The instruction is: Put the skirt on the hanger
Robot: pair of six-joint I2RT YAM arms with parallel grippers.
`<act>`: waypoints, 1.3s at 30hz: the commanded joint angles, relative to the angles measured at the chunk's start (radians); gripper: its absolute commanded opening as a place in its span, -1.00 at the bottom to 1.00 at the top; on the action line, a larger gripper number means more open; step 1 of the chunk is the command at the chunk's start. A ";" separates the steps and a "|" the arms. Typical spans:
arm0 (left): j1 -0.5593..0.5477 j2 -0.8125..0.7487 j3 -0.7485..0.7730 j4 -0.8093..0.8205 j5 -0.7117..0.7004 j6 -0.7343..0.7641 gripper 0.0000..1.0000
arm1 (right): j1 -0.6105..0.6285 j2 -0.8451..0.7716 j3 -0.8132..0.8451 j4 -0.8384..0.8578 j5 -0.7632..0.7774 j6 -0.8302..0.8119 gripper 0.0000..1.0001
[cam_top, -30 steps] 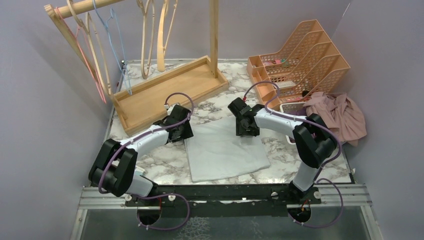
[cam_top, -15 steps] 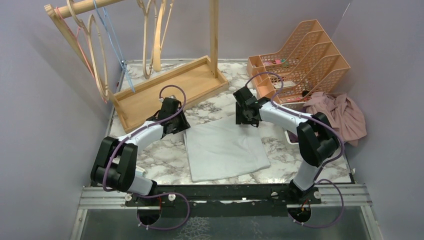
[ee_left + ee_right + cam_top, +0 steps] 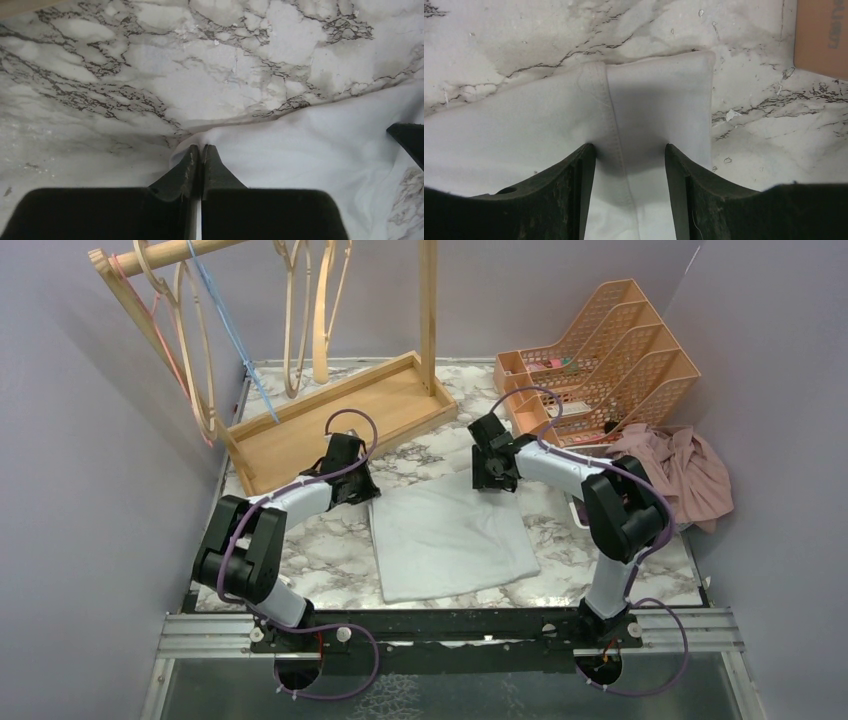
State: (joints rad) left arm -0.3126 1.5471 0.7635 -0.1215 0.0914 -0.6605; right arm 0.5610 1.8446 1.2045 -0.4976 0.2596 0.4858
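A pale grey-white skirt (image 3: 448, 536) lies flat on the marble table. My left gripper (image 3: 362, 492) is shut on its far left corner; the left wrist view shows the cloth (image 3: 300, 145) pinched between the black fingertips (image 3: 201, 148). My right gripper (image 3: 492, 480) stands open over the skirt's far right corner, its fingers (image 3: 584, 155) pressing down on either side of a seam in the cloth (image 3: 649, 105). Hangers (image 3: 190, 350) of wood, pink and blue wire hang from the wooden rail at the back left.
The rack's wooden tray base (image 3: 330, 420) and upright post (image 3: 428, 310) stand behind the arms. An orange mesh file organiser (image 3: 600, 350) sits at the back right, with a crumpled pink garment (image 3: 680, 470) beside it.
My left gripper has closed on the skirt's far left corner. Both arms reached farther back to the skirt's far edge. The hangers have swung on the rail.
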 commanded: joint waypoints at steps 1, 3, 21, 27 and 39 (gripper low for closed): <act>0.007 -0.029 0.010 0.116 -0.017 0.093 -1.00 | -0.024 -0.003 -0.028 0.045 -0.011 0.004 0.12; 0.007 -0.083 -0.020 0.181 0.007 0.118 -1.00 | -0.031 -0.010 -0.042 0.052 -0.011 0.015 0.06; 0.007 -0.341 -0.156 0.108 -0.124 0.034 0.19 | -0.036 -0.115 -0.035 0.145 -0.042 0.027 0.03; -0.020 -0.387 -0.245 0.121 0.054 -0.036 0.22 | -0.034 -0.211 -0.072 0.044 -0.174 0.034 0.12; -0.157 -0.608 -0.306 0.113 0.088 -0.006 0.22 | -0.001 -0.449 0.091 0.116 -0.543 -0.010 0.23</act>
State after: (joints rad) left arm -0.4328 1.0416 0.4461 -0.0048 0.1516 -0.6800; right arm 0.5323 1.4498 1.2087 -0.4599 -0.1097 0.4873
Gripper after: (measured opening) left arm 0.608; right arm 0.599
